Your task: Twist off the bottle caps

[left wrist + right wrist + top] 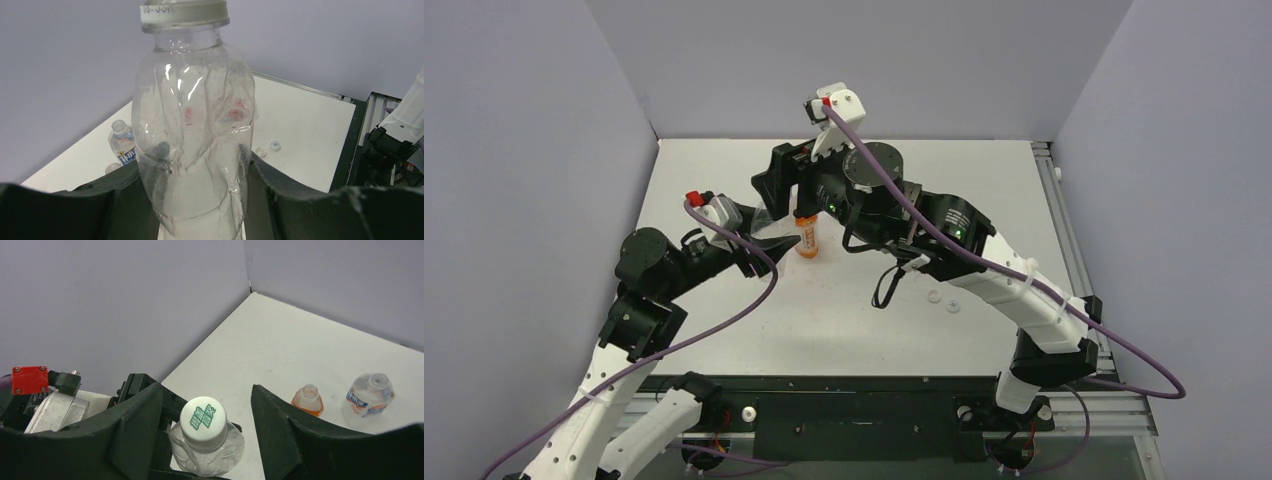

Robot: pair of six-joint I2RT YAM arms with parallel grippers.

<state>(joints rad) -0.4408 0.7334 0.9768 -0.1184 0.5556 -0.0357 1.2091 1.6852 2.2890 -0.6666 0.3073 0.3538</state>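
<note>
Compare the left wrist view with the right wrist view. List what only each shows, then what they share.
Left wrist only: two loose caps lying beyond the held bottle, and the left gripper clamped on the clear bottle.
Right wrist only: the green print atop the white cap, an uncapped orange bottle, and the right gripper open, its fingers either side of that cap.
Both: the clear bottle with its white cap on, and an uncapped labelled bottle standing on the table.
</note>
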